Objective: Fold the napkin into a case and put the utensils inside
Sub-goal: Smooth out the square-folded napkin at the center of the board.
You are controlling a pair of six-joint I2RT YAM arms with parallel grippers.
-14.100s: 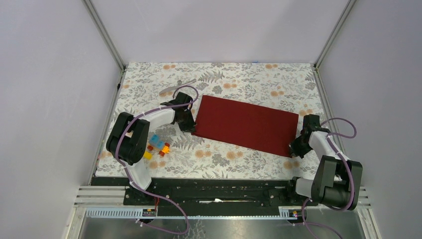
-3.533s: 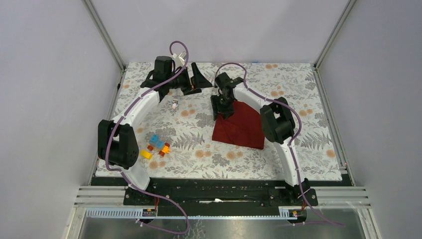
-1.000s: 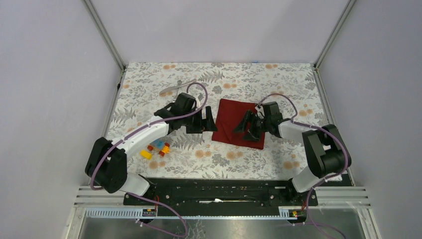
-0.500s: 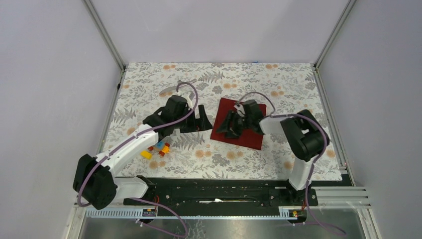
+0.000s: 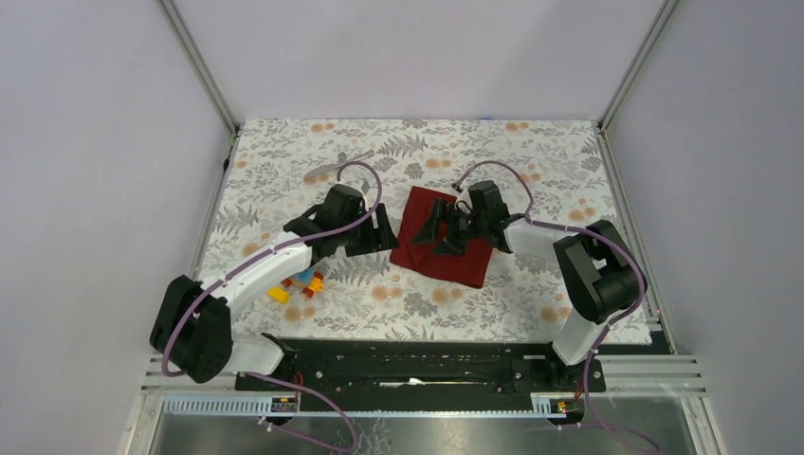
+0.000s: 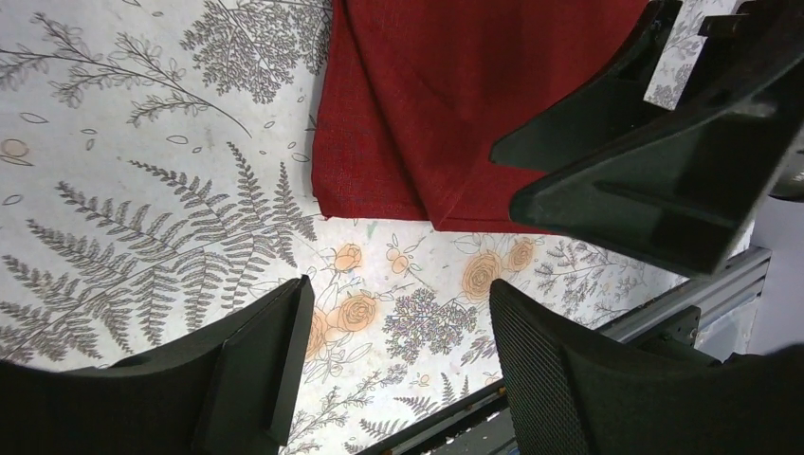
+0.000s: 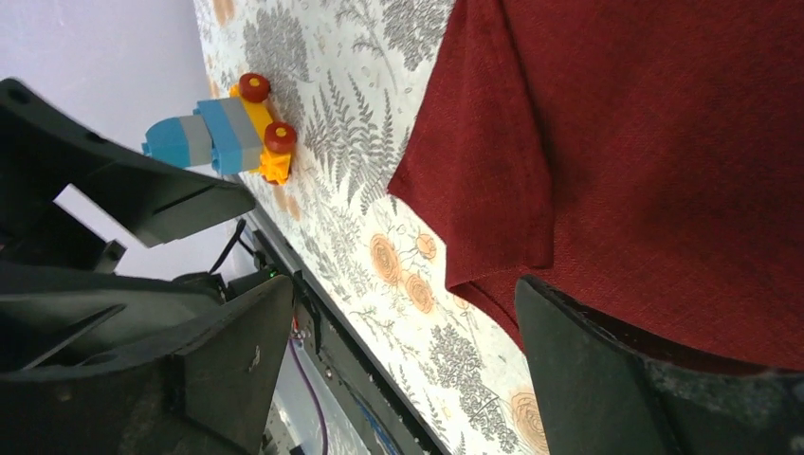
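The dark red napkin (image 5: 462, 254) lies folded into a small, roughly square pad at mid-table, its layered left edge loose (image 6: 379, 123) (image 7: 654, 133). My left gripper (image 5: 383, 233) hovers open just left of that edge, nothing between its fingers (image 6: 398, 360). My right gripper (image 5: 438, 235) is over the napkin's left half, pointing left and open, one finger (image 7: 645, 379) above the cloth and the other past its edge. Both grippers face each other closely. Silver utensils (image 5: 334, 165) lie on the table at the back left, away from both grippers.
Colourful toy blocks (image 5: 299, 281) (image 7: 223, 133) sit near the left arm's forearm, front left. The floral tablecloth (image 5: 531, 161) covers the table. Walls and metal posts close in the back and sides. A black rail (image 5: 427, 365) runs along the near edge.
My right gripper has slid left across the napkin and the cloth has shifted a little left with it. My left gripper has edged right, up to the napkin's left edge.
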